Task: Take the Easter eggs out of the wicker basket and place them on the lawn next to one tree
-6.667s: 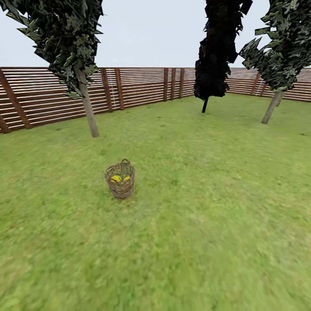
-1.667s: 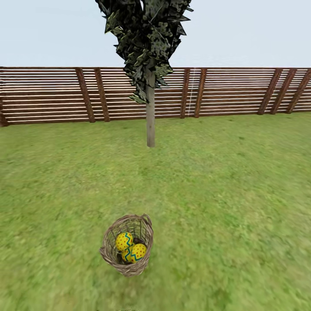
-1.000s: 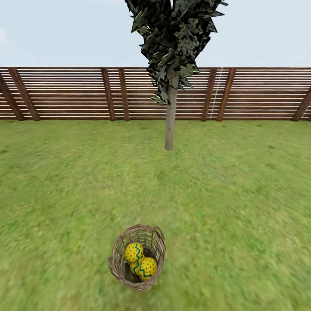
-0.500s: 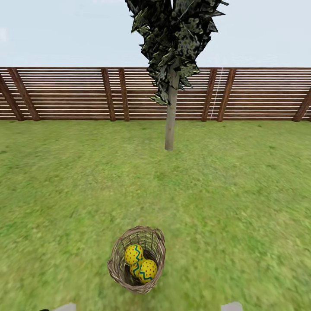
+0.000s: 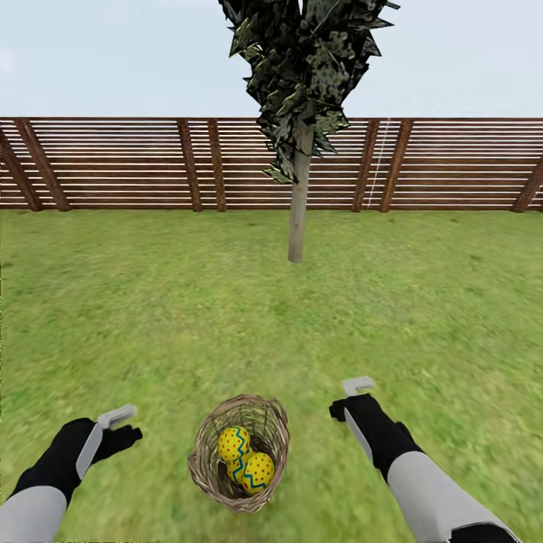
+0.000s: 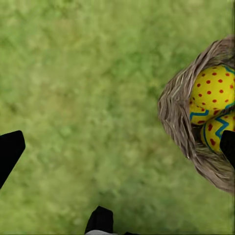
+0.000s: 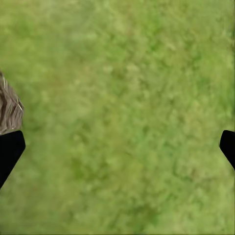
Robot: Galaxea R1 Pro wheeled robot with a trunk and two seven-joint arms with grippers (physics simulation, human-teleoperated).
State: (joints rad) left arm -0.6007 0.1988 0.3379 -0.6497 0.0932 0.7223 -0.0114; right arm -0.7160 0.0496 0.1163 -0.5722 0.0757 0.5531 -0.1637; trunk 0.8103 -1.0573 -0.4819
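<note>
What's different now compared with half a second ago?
Both arms have risen into the head view: the left gripper and right gripper now flank the basket, both open and empty. The eggs stay in the basket; tree and fence unchanged.

No text, label, brand, number or sign can be read in any of the views. The Easter eggs (image 5: 245,456) carry only red dots and a blue zigzag band, which is pattern and no lettering.
</note>
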